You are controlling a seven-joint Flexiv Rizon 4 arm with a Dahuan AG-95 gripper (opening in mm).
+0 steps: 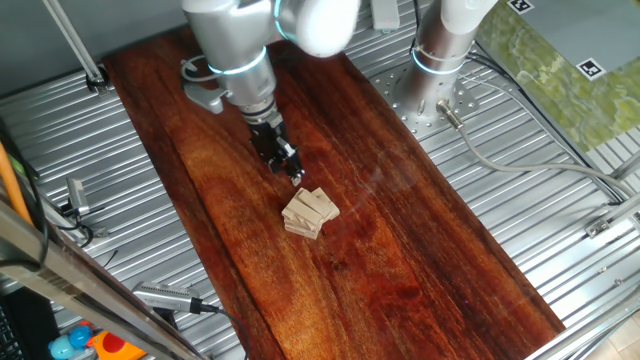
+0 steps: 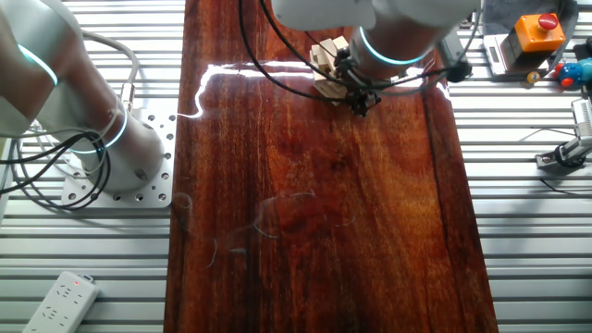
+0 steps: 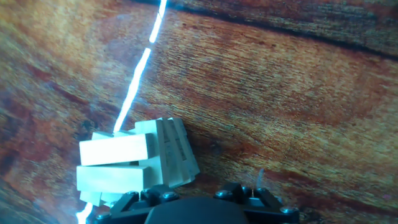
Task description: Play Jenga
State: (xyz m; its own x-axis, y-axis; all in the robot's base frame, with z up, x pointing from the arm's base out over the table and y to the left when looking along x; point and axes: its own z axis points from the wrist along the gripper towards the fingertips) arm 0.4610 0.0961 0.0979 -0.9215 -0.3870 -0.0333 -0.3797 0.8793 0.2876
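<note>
A long dark wood board (image 1: 400, 250) with reddish grain lies on a surface (image 1: 560, 220) of ribbed, silvery metal slats, and a bright streak of light (image 2: 250, 67) glares across the polished wood. A white power strip (image 2: 60, 301) rests on the slats at one corner, and an orange box with a red button (image 2: 538, 32) sits near another. A mottled green mat with black-and-white markers (image 1: 560, 60) lies beyond the slats

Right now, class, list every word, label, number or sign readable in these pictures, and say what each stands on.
No readable text anywhere.
Black-and-white square markers on the green mat: patterns only, no letters.
Orange box with a red button: no legible label.
White power strip: markings too small to read.
Jenga blocks and dark wood board: no print visible.
</note>
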